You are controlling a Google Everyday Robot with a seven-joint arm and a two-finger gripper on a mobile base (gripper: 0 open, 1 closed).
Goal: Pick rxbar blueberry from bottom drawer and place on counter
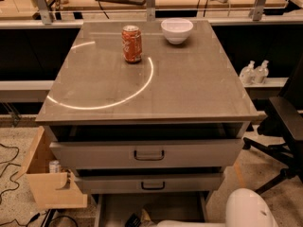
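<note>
Drawers sit stacked under a broad glossy grey-brown desk (189,84), whose top bears a thin white arc (142,86). A red-orange soda can (132,43) stands upright on the far part of the desk, just inside the arc's upper end. A white bowl (177,30) sits to its right, near the back edge and apart from the can.

Two grey drawer fronts, the upper (94,154) and the lower (189,182), each carry a dark loop handle. Beneath them the bottom drawer (165,206) is pulled out, with its plain grey floor showing.

The hand (134,220) is down at the front of that drawer, left of its middle, right at the lower edge of the view. It is partly open and closing; whether it is holding anything I cannot tell. The rxbar blueberry I cannot pick out; the view cuts off there.

A white rounded part of the robot (248,209) fills the lower right corner. A tan cardboard box (49,193) stands on the floor to the left of the cabinet. A black office chair (284,122) stands to the right, and two small bottles (254,72) rest on a ledge beyond it. A wooden bench with metal rails (85,1) runs along the back.
</note>
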